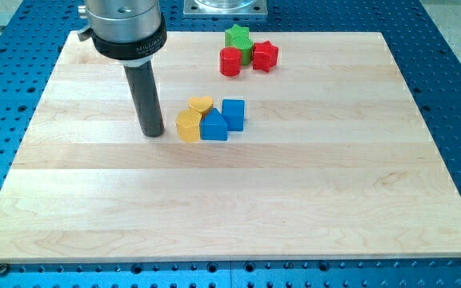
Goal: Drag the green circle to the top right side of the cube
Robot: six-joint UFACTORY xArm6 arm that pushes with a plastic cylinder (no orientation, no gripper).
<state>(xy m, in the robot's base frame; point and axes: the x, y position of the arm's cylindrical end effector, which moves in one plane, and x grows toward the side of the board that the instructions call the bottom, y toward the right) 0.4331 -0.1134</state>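
Observation:
My tip (152, 133) rests on the wooden board (230, 208), just left of a cluster of blocks at the board's middle. That cluster holds a yellow heart (201, 104), a yellow hexagon (188, 126), a blue wedge-like block (213, 127) and the blue cube (233, 114) on its right. The tip stands a short gap from the yellow hexagon. Near the view's top a second cluster holds a green star (236, 35), a green block (247, 52) partly hidden between a red cylinder (230, 62) and a red star-like block (265, 56); its shape is unclear.
The arm's metal flange (125, 28) hangs over the board's top left. A blue perforated table (454, 72) surrounds the board on all sides. A metal base plate (226, 6) sits at the view's top edge.

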